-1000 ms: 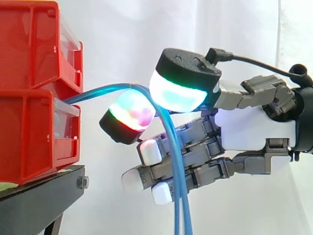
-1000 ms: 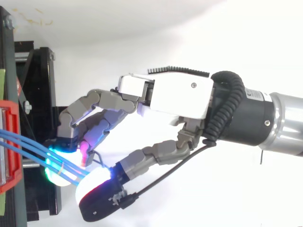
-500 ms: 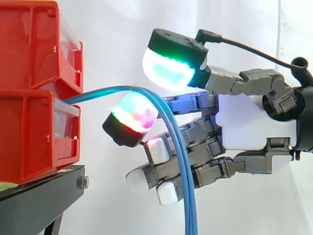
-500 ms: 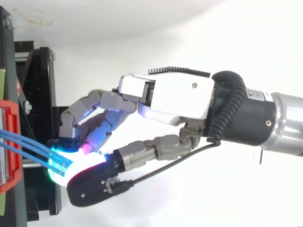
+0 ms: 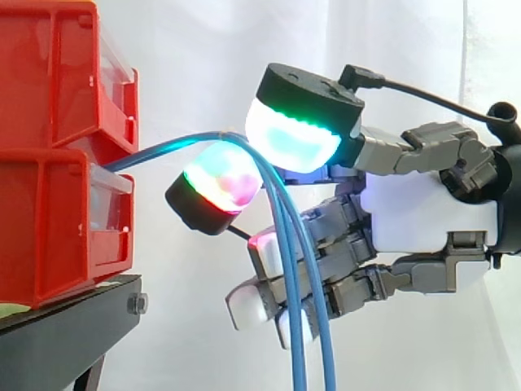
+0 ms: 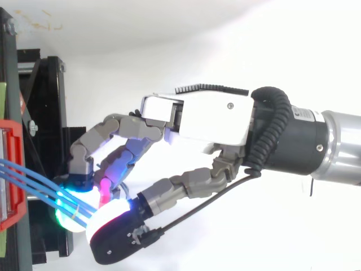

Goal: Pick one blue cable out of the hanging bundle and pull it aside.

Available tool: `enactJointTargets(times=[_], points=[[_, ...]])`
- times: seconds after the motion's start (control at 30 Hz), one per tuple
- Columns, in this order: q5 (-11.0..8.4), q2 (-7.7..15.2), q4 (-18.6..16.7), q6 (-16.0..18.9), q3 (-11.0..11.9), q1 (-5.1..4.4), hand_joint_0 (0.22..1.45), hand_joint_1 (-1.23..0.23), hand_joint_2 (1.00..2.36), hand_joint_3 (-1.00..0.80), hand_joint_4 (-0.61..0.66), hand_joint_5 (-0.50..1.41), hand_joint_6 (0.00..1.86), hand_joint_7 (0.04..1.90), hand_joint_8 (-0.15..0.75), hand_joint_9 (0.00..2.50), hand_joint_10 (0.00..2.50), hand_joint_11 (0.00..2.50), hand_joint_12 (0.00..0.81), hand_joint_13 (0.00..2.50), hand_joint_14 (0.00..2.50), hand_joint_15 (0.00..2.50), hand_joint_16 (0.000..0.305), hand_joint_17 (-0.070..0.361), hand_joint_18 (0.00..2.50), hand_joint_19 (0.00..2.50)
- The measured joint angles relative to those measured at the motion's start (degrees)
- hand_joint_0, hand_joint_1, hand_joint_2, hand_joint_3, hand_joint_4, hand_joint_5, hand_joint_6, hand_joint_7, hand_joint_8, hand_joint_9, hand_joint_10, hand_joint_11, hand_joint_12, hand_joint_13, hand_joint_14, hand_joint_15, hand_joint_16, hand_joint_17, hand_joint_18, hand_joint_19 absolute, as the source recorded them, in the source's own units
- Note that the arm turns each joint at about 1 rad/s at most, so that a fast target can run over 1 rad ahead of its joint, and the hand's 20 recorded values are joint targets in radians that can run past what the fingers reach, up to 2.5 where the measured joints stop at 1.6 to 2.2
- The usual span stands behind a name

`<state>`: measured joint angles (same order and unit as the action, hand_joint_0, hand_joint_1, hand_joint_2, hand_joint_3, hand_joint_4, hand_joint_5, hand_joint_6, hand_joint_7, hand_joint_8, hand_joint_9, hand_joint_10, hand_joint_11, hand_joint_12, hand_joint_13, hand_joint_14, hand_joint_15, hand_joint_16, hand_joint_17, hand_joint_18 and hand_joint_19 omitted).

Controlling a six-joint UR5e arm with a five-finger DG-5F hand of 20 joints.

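Off to the left in the side view, the red bins [image 5: 57,163] sat stacked on the black stand [image 5: 65,334], with the white curtain [image 5: 203,49] behind. Next down in size, the arm [image 6: 333,141] reached in from the right, carrying the hand [image 5: 423,212] up close to the bin fronts with its fingers [image 5: 346,232] curled.

2 pads were doing the work. The thumb pad [image 5: 291,140] glowed cyan-green on top, and a finger pad [image 5: 218,183], red and green, sat just below and left of it. Between those 2 ran the blue cables [image 5: 171,149]. They came out from the gap between the bins, arched over the finger pad and dropped away in front of the lower curled fingers. I read that as the hand nipped shut on the cables at their crest.

So I judged we were at the grasp, not the pull. From above I counted 3 strands running into the pinch. The next move called for 1 strand alone between the pads, then a slow draw sideways, clear of the others.

Trouble was, the glow and the pads covered the contact point. I couldn't tell whether 1 strand or all 3 were clamped. The cables' lower ends were cut off at the frame's bottom edge, and their anchoring inside the bins was hidden.
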<state>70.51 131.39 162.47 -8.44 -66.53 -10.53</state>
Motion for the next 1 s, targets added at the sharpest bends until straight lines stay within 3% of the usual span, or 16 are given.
enactJointTargets(times=[0.17, 0.23, 0.3, 0.37, 0.47, 0.6, 0.83, 1.0], points=[[0.86, 0.00, 1.43, -0.01, 0.00, 0.05, 0.66, -0.97, 1.00, -0.50, -0.18, -0.17, 0.95, 0.68, 0.208, 1.09, 0.02, 0.68, 0.311, 0.93, 0.02, 0.57, 0.036, 0.081, 0.84, 0.57], [1.06, 0.00, 1.78, -0.01, 0.00, 0.06, 0.54, -0.85, 1.00, -0.50, -0.14, -0.16, 0.94, 0.69, 0.227, 1.13, 0.01, 0.69, 0.336, 0.94, 0.02, 0.59, 0.040, 0.089, 0.84, 0.58], [1.15, 0.01, 1.95, 0.00, 0.00, 0.11, 0.49, -0.72, 1.00, -0.50, -0.11, -0.15, 0.93, 0.71, 0.264, 1.15, 0.02, 0.69, 0.358, 0.94, 0.02, 0.59, 0.044, 0.100, 0.82, 0.61], [1.18, 0.00, 2.01, 0.00, 0.00, 0.14, 0.47, -0.53, 1.00, -0.50, -0.08, -0.15, 0.91, 0.74, 0.287, 1.16, 0.02, 0.68, 0.383, 0.94, 0.02, 0.60, 0.048, 0.108, 0.80, 0.62], [1.20, 0.00, 2.04, 0.00, 0.00, 0.14, 0.47, -0.41, 1.00, -0.50, -0.06, -0.14, 0.90, 0.77, 0.305, 1.17, 0.02, 0.70, 0.393, 0.92, 0.02, 0.61, 0.051, 0.115, 0.78, 0.66], [1.21, 0.00, 2.07, 0.00, 0.00, 0.17, 0.51, -0.44, 1.00, -0.50, -0.05, -0.14, 0.89, 0.79, 0.303, 1.17, 0.02, 0.71, 0.384, 0.90, 0.02, 0.62, 0.049, 0.111, 0.75, 0.68], [1.25, 0.01, 2.06, 0.00, 0.02, 0.22, 0.56, -0.72, 1.00, -0.50, -0.01, -0.15, 0.89, 0.86, 0.286, 1.13, 0.02, 0.72, 0.368, 0.86, 0.02, 0.62, 0.047, 0.106, 0.75, 0.68], [1.29, -0.20, 2.07, -0.13, 0.07, 0.24, 0.46, -0.66, 1.00, -0.50, 0.03, -0.12, 0.89, 0.83, 0.319, 1.15, 0.02, 0.72, 0.406, 0.89, 0.02, 0.63, 0.054, 0.122, 0.79, 0.68]])
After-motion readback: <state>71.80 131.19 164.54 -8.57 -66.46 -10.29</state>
